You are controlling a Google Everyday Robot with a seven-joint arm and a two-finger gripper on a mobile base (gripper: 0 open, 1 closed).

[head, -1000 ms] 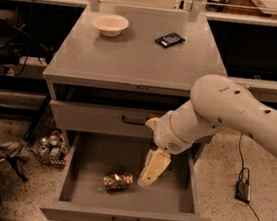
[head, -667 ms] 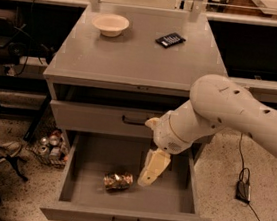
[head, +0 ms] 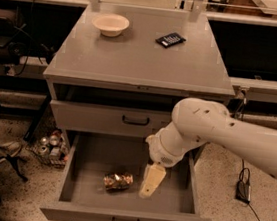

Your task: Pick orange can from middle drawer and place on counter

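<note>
Speckled flooring surrounded a grey cabinet whose middle drawer (head: 88, 151) stood pulled open beneath the counter (head: 139, 62). On the drawer floor the orange can (head: 118, 181) lay on its side, with the gripper (head: 151, 180) just beside it at its three o'clock, apparently not touching. A good grasp would likely mean shifting toward nine o'clock, centring over the can, then descending squarely. The gripper was fully open; it seemed to hold nothing.

The tool (head: 150, 183) hangs in the middle drawer (head: 93, 152), apparently just beside the orange can (head: 118, 181), bare floor around.
</note>
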